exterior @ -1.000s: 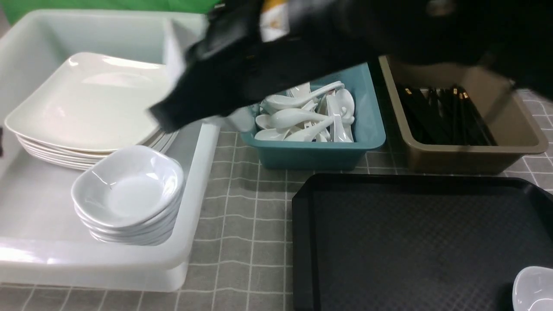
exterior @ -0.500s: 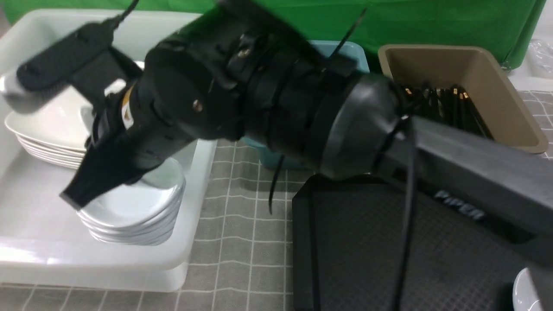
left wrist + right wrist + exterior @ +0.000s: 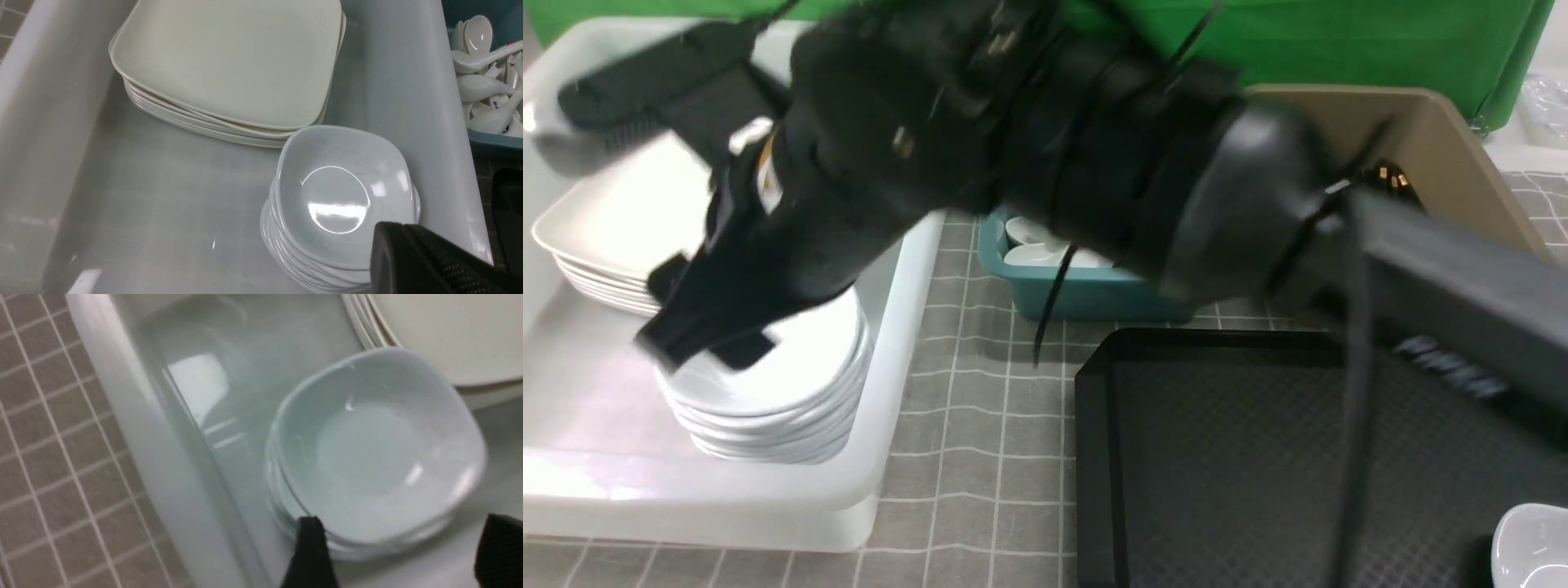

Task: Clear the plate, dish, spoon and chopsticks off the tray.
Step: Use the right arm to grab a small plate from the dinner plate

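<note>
My right gripper (image 3: 703, 347) reaches across into the white tub (image 3: 898, 343) and is open, its fingertips (image 3: 310, 539) above the top small white dish (image 3: 380, 445) of a stack (image 3: 768, 400). The black tray (image 3: 1094, 457) holds one small white dish (image 3: 1534, 543) at its near right corner. Large white square plates (image 3: 229, 61) are stacked behind the dishes. White spoons (image 3: 486, 81) lie in the teal tub. Black chopsticks (image 3: 1392, 175) lie in the brown tub. Of my left gripper only one black finger (image 3: 408, 253) shows, beside the dish stack.
The teal tub (image 3: 1086, 298) and the brown tub (image 3: 1462, 155) stand behind the tray on the grey checked cloth (image 3: 980, 425). My right arm (image 3: 1094, 155) hides much of both tubs and part of the tray. A green backdrop is behind.
My right arm has swung left from over the teal tub and come down over the dish stack. The stack looks taller now. The dish on the tray has not moved.
</note>
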Motion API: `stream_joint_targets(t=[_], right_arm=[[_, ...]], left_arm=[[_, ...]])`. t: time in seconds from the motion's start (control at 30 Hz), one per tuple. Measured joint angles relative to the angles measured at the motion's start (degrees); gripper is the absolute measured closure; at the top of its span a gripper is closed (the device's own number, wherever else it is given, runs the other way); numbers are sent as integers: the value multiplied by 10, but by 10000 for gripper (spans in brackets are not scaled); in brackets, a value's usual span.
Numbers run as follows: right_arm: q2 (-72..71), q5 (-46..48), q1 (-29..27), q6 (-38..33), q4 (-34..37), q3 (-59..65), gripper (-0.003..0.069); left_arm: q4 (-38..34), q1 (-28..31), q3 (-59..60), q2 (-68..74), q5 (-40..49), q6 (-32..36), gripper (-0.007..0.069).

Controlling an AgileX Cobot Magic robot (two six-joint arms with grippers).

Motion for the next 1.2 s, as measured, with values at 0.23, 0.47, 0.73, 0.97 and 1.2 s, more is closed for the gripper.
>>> stream_joint_targets(t=[0.23,0.47,0.73,0.97,1.2], right_arm=[[-90,124,-67,-1,-121,39,589],[-229,123,-212,37,-112,279,624],[-317,85,-364,128,-112,602,361],[-320,-42,-396,168,-78,791,17],[-321,-112,-396,188,-78,849,98]], left_arm=[[-90,-43,0,6,6,68,622],[-126,-144,0,39,25,118,622],[-120,-241,0,85,25,123,622],[-110,-273,0,111,25,123,622],[-99,-273,0,112,24,123,622]])
